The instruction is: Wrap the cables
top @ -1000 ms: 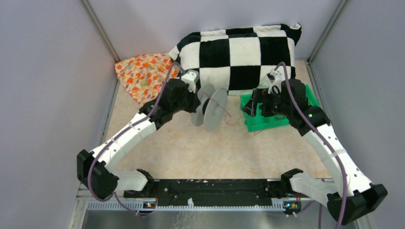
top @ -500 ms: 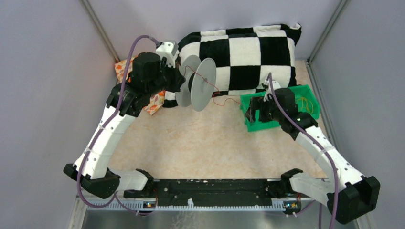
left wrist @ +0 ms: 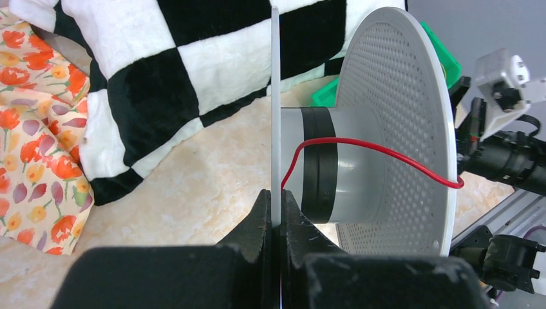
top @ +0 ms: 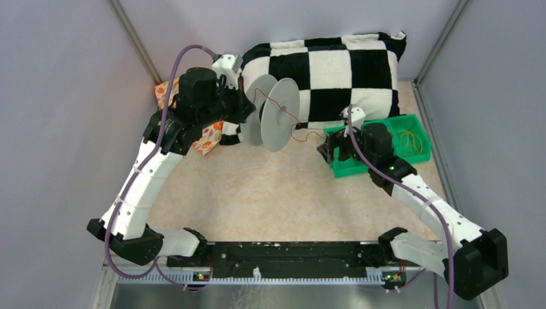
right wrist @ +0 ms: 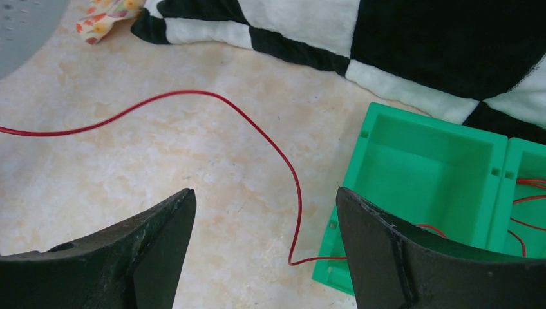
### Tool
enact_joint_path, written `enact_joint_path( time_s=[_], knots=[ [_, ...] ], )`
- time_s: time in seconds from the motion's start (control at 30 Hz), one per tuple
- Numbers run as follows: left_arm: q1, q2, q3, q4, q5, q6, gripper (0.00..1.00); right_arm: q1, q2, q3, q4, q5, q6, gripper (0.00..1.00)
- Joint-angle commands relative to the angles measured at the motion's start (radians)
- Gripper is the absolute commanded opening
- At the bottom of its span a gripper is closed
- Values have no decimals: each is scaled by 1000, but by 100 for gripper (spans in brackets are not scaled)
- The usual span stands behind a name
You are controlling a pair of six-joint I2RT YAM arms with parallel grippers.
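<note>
My left gripper [top: 243,106] is shut on the near flange of the grey spool [top: 272,116] and holds it up in front of the pillow; the wrist view shows the jaws [left wrist: 278,206] pinching the thin flange edge. A thin red cable [left wrist: 380,151] runs over the spool's hub and far flange, then sags down to the floor [top: 301,134] towards the green bin [top: 344,168]. My right gripper [top: 327,152] is open and empty just left of the bin, with the red cable [right wrist: 257,129] lying between and beyond its fingers. More red cables [right wrist: 528,193] and yellow cables [top: 412,138] lie in the bin.
A black and white checkered pillow [top: 328,64] lies along the back. A floral cloth [top: 166,89] sits at the back left behind my left arm. Grey walls close in both sides.
My left arm has lifted the spool up and to the back left, drawing the red cable out. My right gripper has sunk a little and turned at the bin's left end.
</note>
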Motion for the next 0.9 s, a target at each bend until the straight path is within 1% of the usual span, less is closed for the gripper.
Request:
enact_joint_path(
  time_s=[0.0,0.1,0.13,0.17,0.2,0.23,0.27,0.37,0.43,0.6,0.67,0.77,0.87],
  knots=[
    [4,-36,51,81,6,-24,0,11,73,27,84,38,-71,80],
    [5,-38,53,76,12,-27,0,12,110,25,95,25,-63,78],
    [7,-40,53,75,12,-28,0,12,119,24,100,20,-54,75],
    [8,-42,53,73,13,-28,0,12,122,24,106,31,-39,66],
    [8,-44,53,74,12,-27,0,12,126,27,106,50,-19,48],
    [11,-46,54,72,14,-24,0,11,129,34,102,78,3,21],
    [13,-47,58,66,18,-21,0,12,131,44,93,110,19,1],
    [22,-31,72,22,24,-1,0,12,130,101,53,145,20,0],
    [27,-24,53,-4,36,8,0,11,109,132,61,153,9,0],
    [38,-59,-61,-21,97,49,0,-3,28,132,204,280,-26,0],
    [39,-74,-115,-39,143,99,0,-54,48,175,193,273,-13,0],
    [41,-110,-241,-47,218,165,0,-150,122,246,170,206,42,0],
    [41,-141,-331,-51,298,197,0,-185,186,302,155,193,52,0]
  ],
)
